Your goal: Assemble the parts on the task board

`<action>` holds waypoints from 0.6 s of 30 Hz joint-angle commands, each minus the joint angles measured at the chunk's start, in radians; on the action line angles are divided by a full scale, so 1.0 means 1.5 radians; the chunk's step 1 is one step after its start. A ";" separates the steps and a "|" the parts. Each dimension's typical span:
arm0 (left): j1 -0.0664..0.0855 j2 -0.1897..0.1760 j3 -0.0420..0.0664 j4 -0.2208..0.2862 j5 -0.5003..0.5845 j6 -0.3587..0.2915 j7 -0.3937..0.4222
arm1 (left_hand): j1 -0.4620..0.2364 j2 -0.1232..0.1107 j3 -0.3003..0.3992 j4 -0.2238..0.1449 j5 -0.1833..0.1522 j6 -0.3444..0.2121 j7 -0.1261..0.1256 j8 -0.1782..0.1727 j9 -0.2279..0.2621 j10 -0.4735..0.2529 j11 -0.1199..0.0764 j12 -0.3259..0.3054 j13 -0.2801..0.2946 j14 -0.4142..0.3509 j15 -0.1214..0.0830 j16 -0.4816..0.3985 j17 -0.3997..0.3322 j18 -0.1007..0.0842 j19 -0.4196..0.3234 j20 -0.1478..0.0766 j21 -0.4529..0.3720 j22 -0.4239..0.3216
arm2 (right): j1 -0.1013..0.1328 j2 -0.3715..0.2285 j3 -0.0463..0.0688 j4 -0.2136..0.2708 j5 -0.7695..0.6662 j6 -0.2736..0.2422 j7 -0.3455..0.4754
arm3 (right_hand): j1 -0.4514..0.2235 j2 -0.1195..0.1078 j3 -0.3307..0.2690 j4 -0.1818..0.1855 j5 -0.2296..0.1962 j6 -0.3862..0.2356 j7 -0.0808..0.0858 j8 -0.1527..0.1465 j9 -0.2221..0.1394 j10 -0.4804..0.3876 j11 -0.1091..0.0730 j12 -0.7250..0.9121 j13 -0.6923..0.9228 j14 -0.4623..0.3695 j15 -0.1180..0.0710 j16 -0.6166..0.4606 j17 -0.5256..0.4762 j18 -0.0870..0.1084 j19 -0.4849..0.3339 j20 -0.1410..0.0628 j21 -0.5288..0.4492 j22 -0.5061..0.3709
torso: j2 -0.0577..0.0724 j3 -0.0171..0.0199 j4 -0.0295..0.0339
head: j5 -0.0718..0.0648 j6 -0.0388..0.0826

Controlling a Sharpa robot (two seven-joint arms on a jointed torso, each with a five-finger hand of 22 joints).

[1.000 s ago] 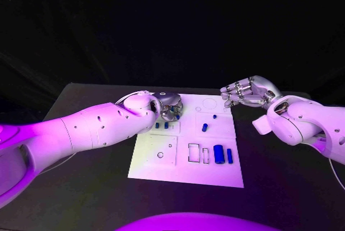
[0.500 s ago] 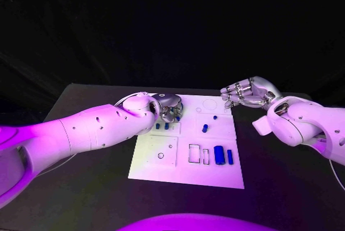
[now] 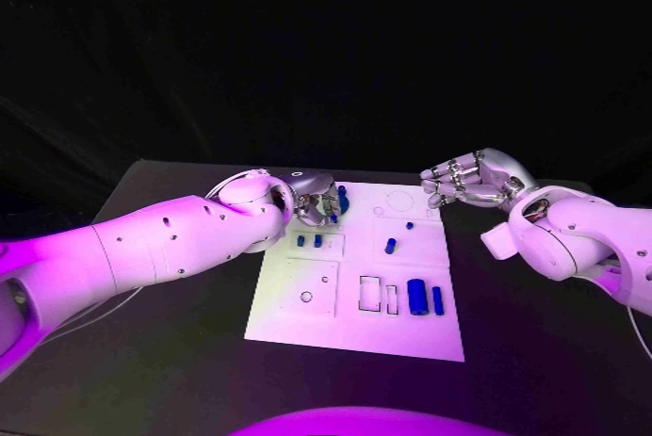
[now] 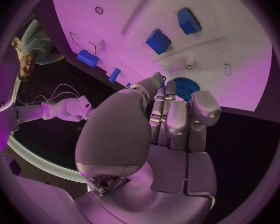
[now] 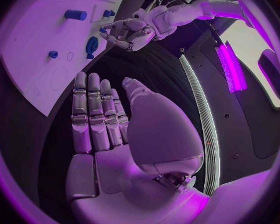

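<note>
Seating the round blue disc [image 3: 341, 200] calls for care: on the black bench [image 3: 163, 266], the white task board [image 3: 356, 323] carries it at the far-left corner, where the left robot hand [image 3: 313, 202] pinches a small blue piece beside it. Lower it squarely, I judge. The right robot hand [image 3: 469, 178] hovers released, fingers apart, off the board's far-right edge.

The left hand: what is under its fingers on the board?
A round blue disc lies at the fingertips of the left hand, at the board's far edge. The fingers cover part of it, so contact cannot be told.
</note>
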 commanded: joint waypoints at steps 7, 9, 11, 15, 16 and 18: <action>0.001 -0.025 0.002 0.010 0.028 -0.001 -0.004 | -0.008 -0.001 0.001 0.003 0.000 0.004 -0.001 -0.002 0.001 0.005 -0.001 -0.001 0.001 0.001 -0.002 0.004 0.000 -0.012 -0.002 0.000 0.004 0.001 | 0.000 0.000 0.000 -0.001 -0.003 0.002 0.004 | 0.002 0.005 0.005 0.000 -0.002 -0.002 -0.002 0.001 0.000 0.001 -0.001 0.001 0.000 -0.003 -0.002 -0.001 0.000 0.005 0.003 0.002 -0.002 -0.001 | 0.002 -0.0002 -0.0013 | -0.001 -0.001; 0.001 -0.030 0.002 0.010 0.030 0.001 -0.005 | -0.008 -0.001 0.001 0.003 0.000 0.004 -0.001 -0.002 0.001 0.005 -0.001 -0.001 0.001 0.001 -0.002 0.004 0.000 -0.012 -0.002 0.000 0.004 0.001 | 0.000 0.000 0.000 -0.001 -0.003 0.002 0.004 | 0.002 0.005 0.005 0.000 -0.002 -0.002 -0.002 0.001 0.000 0.001 -0.001 0.001 0.000 -0.003 -0.002 -0.001 0.000 0.005 0.003 0.002 -0.002 -0.001 | 0.001 -0.0002 -0.0013 | 0.000 -0.001; 0.001 -0.034 0.002 0.009 0.032 0.004 -0.005 | -0.008 -0.001 0.001 0.003 0.000 0.004 -0.001 -0.002 0.001 0.005 -0.001 -0.002 0.001 0.001 -0.002 0.004 0.000 -0.012 -0.002 -0.001 0.004 0.001 | 0.000 -0.001 0.000 -0.001 -0.003 0.001 0.004 | 0.002 0.005 0.005 0.000 -0.002 -0.002 -0.002 0.001 0.000 0.001 -0.001 0.001 0.000 -0.003 -0.002 -0.001 0.000 0.005 0.003 0.002 -0.002 -0.001 | 0.001 0.0003 -0.0013 | 0.000 -0.003; 0.001 -0.038 0.002 0.008 0.033 0.010 -0.005 | -0.008 -0.001 0.001 0.003 0.000 0.005 -0.001 -0.003 0.001 0.005 -0.002 -0.002 0.001 0.001 -0.002 0.004 0.000 -0.011 -0.002 -0.001 0.004 0.000 | -0.001 -0.001 0.000 -0.001 -0.003 0.001 0.004 | 0.002 0.005 0.005 0.000 -0.002 -0.002 -0.002 0.001 0.000 0.001 -0.001 0.001 0.000 -0.003 -0.002 -0.001 0.000 0.005 0.003 0.002 -0.002 -0.001 | 0.002 -0.0004 -0.0009 | 0.000 -0.005; 0.001 -0.039 0.002 0.008 0.033 0.010 -0.005 | -0.008 -0.001 0.001 0.003 0.000 0.005 -0.001 -0.003 0.001 0.005 -0.002 -0.002 0.001 0.001 -0.002 0.004 0.000 -0.011 -0.002 -0.001 0.004 0.000 | -0.001 -0.001 0.000 -0.002 -0.003 0.001 0.004 | 0.002 0.005 0.005 0.000 -0.002 -0.002 -0.002 0.001 0.000 0.001 -0.001 0.001 0.000 -0.003 -0.002 -0.001 0.000 0.005 0.003 0.002 -0.002 -0.001 | 0.002 -0.0008 -0.0006 | 0.000 -0.006; 0.000 -0.040 0.002 0.008 0.033 0.011 -0.005 | -0.008 -0.001 0.001 0.003 0.000 0.005 -0.001 -0.003 0.001 0.005 -0.002 -0.002 0.001 0.001 -0.002 0.004 0.000 -0.011 -0.002 -0.001 0.004 0.000 | -0.001 -0.001 0.000 -0.002 -0.003 0.001 0.004 | 0.002 0.005 0.005 0.000 -0.002 -0.002 -0.002 0.001 0.000 0.001 -0.001 0.001 0.000 -0.003 -0.002 -0.001 0.000 0.005 0.003 0.002 -0.002 -0.001 | 0.001 -0.0004 -0.0011 | 0.001 -0.005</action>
